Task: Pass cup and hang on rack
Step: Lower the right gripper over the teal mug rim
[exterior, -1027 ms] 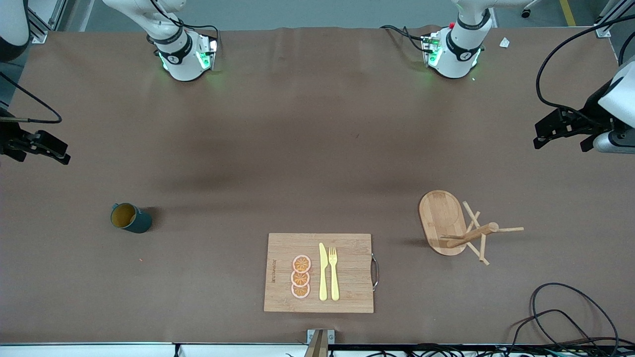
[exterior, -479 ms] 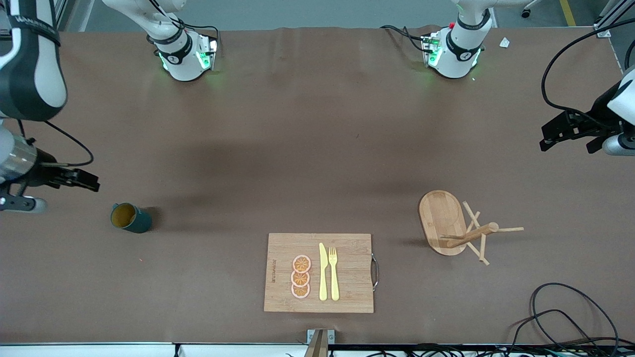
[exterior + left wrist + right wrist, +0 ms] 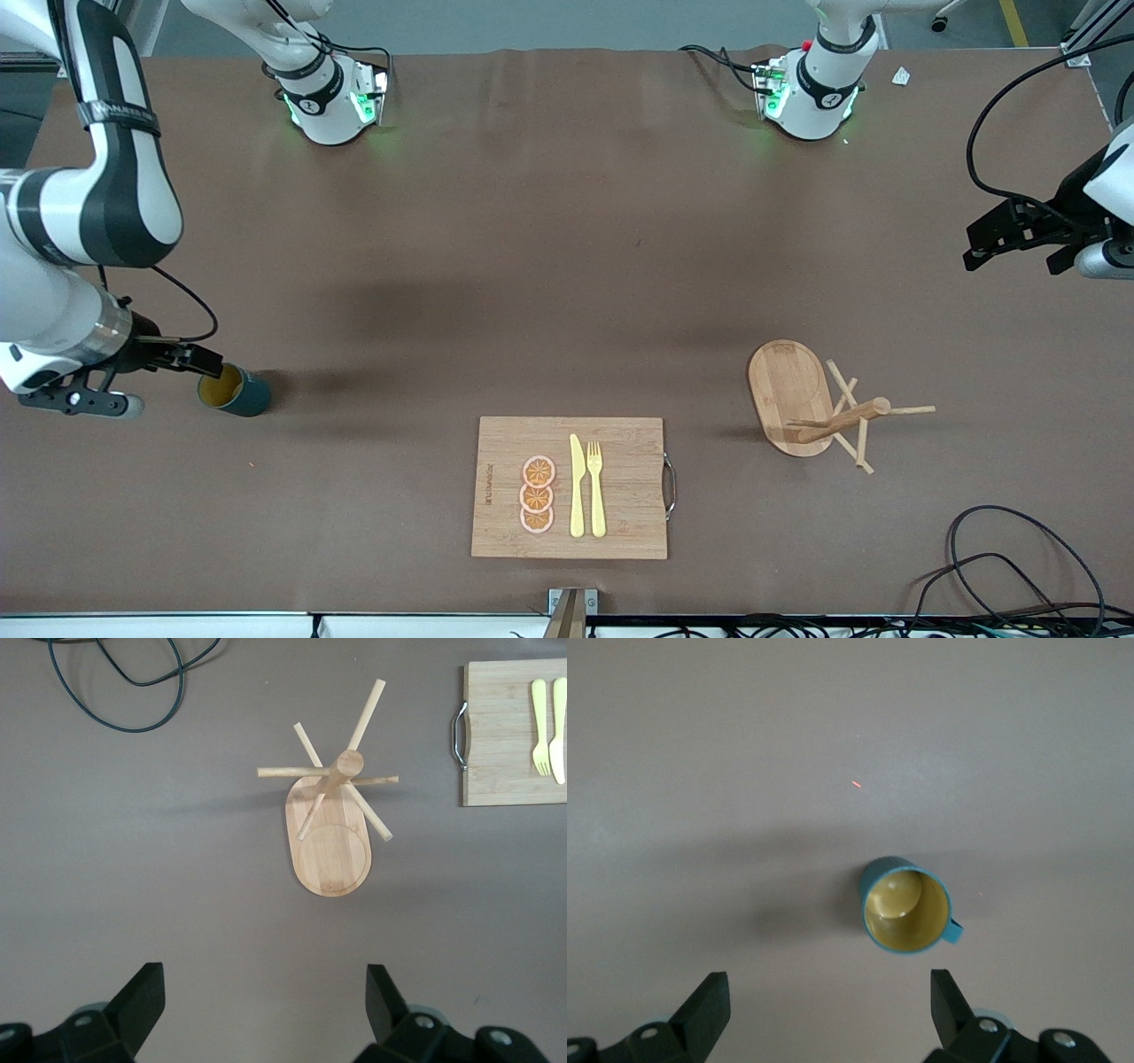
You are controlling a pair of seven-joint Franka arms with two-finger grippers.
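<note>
A brown mat covers the table (image 3: 567,266), bare across its middle. The cup (image 3: 234,390), dark teal outside and mustard-yellow inside with a small side handle, is seen upright near the edge at the right arm's end, with open mat all round it. The right gripper (image 3: 190,359) is held well above the table, not yet over the cup, fingers (image 3: 704,1005) spread wide apart. The rack (image 3: 811,403), a light wooden mug tree on an oval base, is set toward the left arm's end, well apart from the cup. The left gripper (image 3: 1010,237) is held above that edge, spread open. Between cup and rack, by the front edge, a cutting board (image 3: 570,486) is laid with orange slices (image 3: 537,494), a knife (image 3: 577,486) and a fork (image 3: 595,487). Cables (image 3: 1001,558) are coiled at the front corner near the rack.
</note>
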